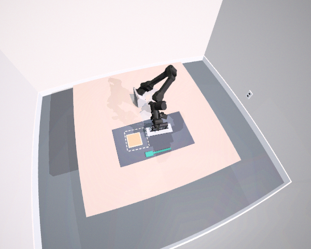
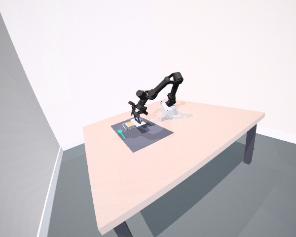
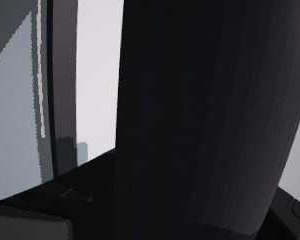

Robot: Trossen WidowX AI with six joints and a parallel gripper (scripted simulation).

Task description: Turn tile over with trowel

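The gripper (image 1: 157, 129) is shut tight on the dark handle of the small trowel, w/ its white flat blade (image 1: 168, 128) held a little above the gray mat (image 1: 182, 134) right under the arm. In the wrist view that dark handle fills most of the pic, so not much else shows there. The tile (image 1: 134, 139) lies flat inside the dashed outline (image 1: 125, 139) on the mat, plain orange face up. Seen from the top, the tile is at approx. 8 o'clock from the gripper, just beside the blade's left end. I can't tell if they touch. A green tool (image 1: 157, 151) lies flat on the mat too, at 6 o'clock from the gripper and approx. 4 o'clock from the tile, just outside the dashed line & apart from both. The arm bends up and back to its white base (image 1: 137, 97) at 11 o'clock from the gripper, on the pink table (image 1: 203, 120). In the side view the gripper (image 2: 137, 117) points down, low over the mat, w/ the tile (image 2: 129, 124) just beside it.
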